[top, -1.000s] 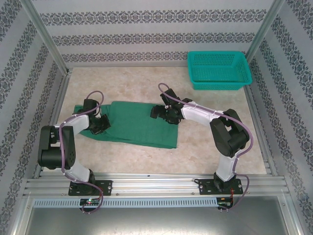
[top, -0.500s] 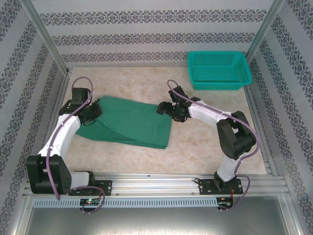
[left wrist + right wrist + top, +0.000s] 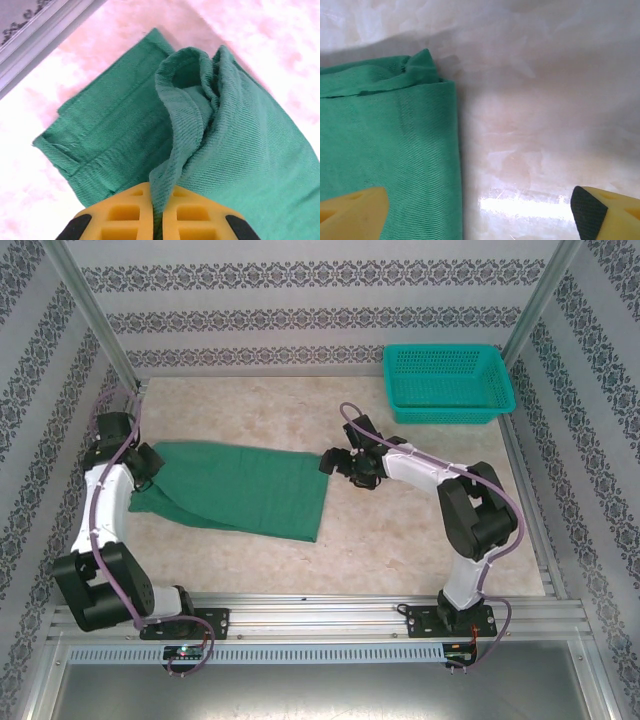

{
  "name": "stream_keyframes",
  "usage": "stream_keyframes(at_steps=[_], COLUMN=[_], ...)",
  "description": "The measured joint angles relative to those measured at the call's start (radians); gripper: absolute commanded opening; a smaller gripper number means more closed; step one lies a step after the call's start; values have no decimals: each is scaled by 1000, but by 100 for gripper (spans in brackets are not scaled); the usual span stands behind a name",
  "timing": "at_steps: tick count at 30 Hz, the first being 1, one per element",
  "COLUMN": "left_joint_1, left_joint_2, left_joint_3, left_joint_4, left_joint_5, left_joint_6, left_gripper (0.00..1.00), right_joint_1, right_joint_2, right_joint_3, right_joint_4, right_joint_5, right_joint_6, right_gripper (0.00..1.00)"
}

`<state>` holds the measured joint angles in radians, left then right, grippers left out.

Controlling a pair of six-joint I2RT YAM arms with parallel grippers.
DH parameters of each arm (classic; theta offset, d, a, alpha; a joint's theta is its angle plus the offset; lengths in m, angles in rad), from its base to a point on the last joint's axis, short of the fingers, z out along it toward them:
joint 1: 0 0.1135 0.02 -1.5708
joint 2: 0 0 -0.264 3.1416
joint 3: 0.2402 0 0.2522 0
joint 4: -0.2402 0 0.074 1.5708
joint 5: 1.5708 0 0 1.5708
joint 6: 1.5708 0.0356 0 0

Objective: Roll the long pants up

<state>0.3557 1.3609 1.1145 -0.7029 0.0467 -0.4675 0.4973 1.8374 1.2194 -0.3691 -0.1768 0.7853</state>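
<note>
Pinching a fold of the plain dark green soft cloth long pants (image 3: 240,488) tight in our left gripper (image 3: 156,212); pants are lying spread on the pale marbled table (image 3: 420,540), left of centre; our right gripper (image 3: 480,210) is hovering, fingers wide apart, over their right edge

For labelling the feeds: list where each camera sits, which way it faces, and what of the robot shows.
Top external: above and behind the bases, looking down on the table, long pants and basket; left arm and right arm show.
Left wrist: on the left arm, looking down; yellow left jaws shut on a pants fold.
Right wrist: facing the table at the pants' edge; right jaws open, tips at lower corners.
Shared: all views see the pants.
</note>
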Motion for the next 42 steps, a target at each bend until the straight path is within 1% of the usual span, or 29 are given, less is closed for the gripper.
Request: stream_keyframes(at_steps=[1, 3, 4, 6, 7, 10, 12, 15, 17, 21, 23, 24, 25, 26, 28, 29, 30, 32, 35, 38, 42], left_joint_1=[7, 11, 11, 11, 11, 11, 10, -9, -43, -130, -166, -174, -179, -180, -179, -179, -179, -185, -212, -277, -379], left_joint_2=[21, 61, 82, 109, 118, 118, 113, 106, 106, 125, 158, 174, 193, 206, 221, 227, 231, 237, 271, 354, 493], left_joint_3=[2, 5, 6, 6, 7, 13, 19, 20, 4, -71, -106, -120, -139, -158, -182, -188, -189, -188, -168, -102, 64], left_joint_4=[0, 6, 10, 20, 25, 41, 62, 92, 134, 194, 206, 212, 221, 226, 225, 225, 225, 230, 233, 232, 223], left_joint_5=[-4, -22, -33, -50, -56, -64, -64, -55, -47, -13, 3, 6, 10, 17, 23, 24, 25, 24, 18, 1, -25], left_joint_6=[-2, -9, -16, -21, -25, -39, -42, -44, -46, -54, -58, -60, -61, -62, -64, -64, -64, -64, -63, -60, -60], left_gripper=[26, 37, 44, 49, 54, 58, 58, 54, 52, 49, 45, 44, 43, 40, 36, 36, 35, 35, 33, 32, 28], right_joint_1=[0, 3, 3, 5, 7, 11, 11, 15, 23, 54, 78, 89, 101, 113, 126, 128, 126, 109, 79, 61, 62], right_joint_2=[10, 30, 38, 48, 51, 51, 51, 54, 69, 111, 130, 137, 144, 151, 162, 165, 165, 161, 114, 45, -42], right_joint_3=[7, 16, 17, 18, 18, 20, 25, 33, 53, 87, 97, 100, 104, 107, 107, 102, 90, 60, -11, -103, -213], right_joint_4=[-1, 0, 0, -3, -5, -9, -11, -12, -14, -5, 2, 3, 5, 9, 16, 22, 31, 50, 89, 99, 109], right_joint_5=[-3, -10, -14, -23, -27, -34, -39, -47, -52, -59, -63, -67, -71, -74, -78, -80, -80, -90, -101, -99, -82], right_joint_6=[-2, -3, -3, -3, -5, -6, -6, -6, -6, -4, -2, 0, 2, 4, 6, 6, 6, 9, 13, 13, 17], right_gripper=[95, 95, 96, 95, 96, 95, 96, 95, 93, 87, 83, 81, 76, 61, 21, 5, 0, 0, 0, 0, 0])
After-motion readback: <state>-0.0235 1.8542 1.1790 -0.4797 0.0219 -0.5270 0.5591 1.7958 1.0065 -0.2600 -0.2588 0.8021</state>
